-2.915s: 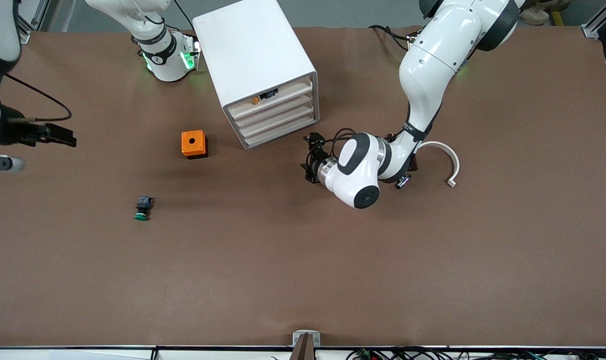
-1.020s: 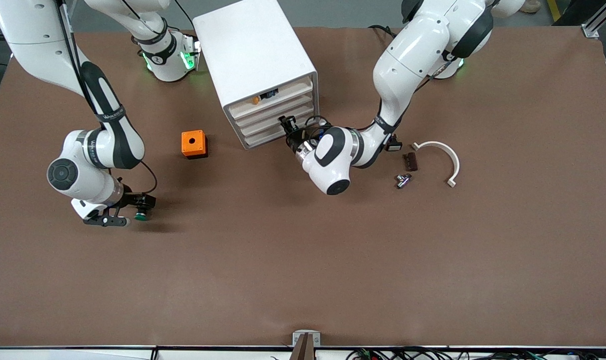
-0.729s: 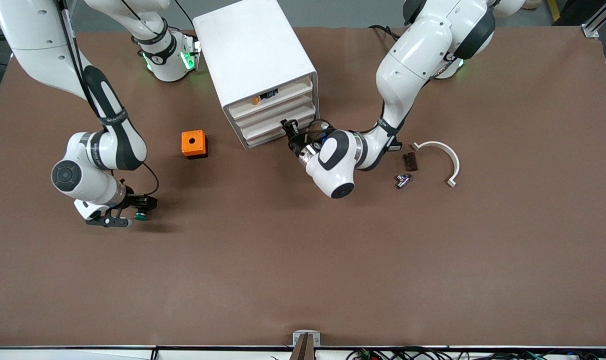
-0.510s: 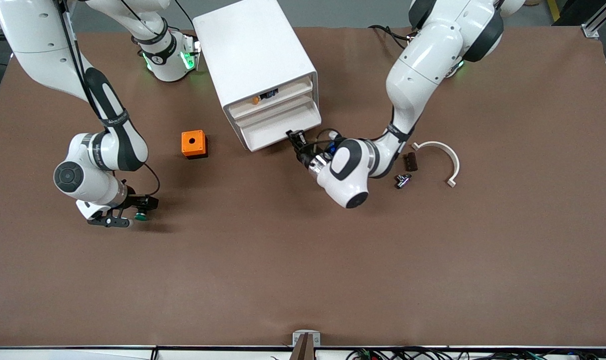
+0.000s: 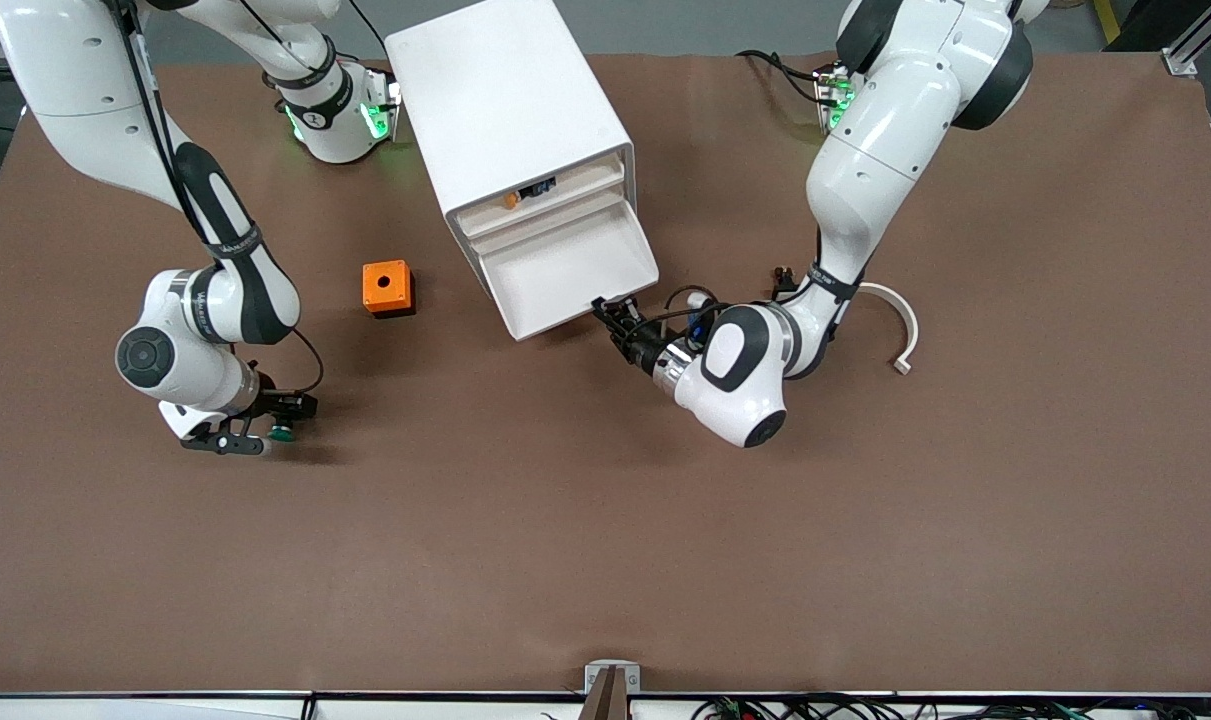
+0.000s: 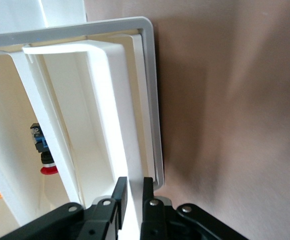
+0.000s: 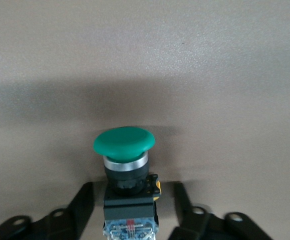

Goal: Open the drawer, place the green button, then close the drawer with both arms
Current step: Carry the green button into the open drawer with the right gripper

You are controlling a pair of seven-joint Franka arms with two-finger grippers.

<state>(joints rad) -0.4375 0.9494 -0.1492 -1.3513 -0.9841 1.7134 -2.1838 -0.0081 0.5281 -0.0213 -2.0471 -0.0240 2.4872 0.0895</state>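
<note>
We note the drawer (image 5: 573, 272) pulled well out of the white cabinet (image 5: 510, 110), which stands near the table (image 5: 605, 560) edge where the arm bases are. It is the bottom slot; the top slot above it shows small orange and black bits. The tray interior looks bare white.

Left gripper (image 5: 611, 318): low at the drawer's outer front corner, toward the left arm's end of the table. In the left wrist view its fingers (image 6: 119, 197) stand nearly together, pinching the thin front lip of the drawer (image 6: 110, 120) — one finger on each face of the wall.

Right gripper (image 5: 265, 420): down at the table surface toward the right arm's end, nearer to the front camera than the orange cube (image 5: 387, 288). The button (image 5: 283, 432) lies on the table at the gripper's tip. In the right wrist view the button (image 7: 125, 165) sits between the two fingers (image 7: 80, 207), black body toward the palm and green cap pointing away. The fingers stand partly open, a gap showing on each side of the body — we see no contact with it.

The button is well apart from the drawer, with the orange cube between the two. A white curved piece (image 5: 900, 320) lies beside the left arm.
</note>
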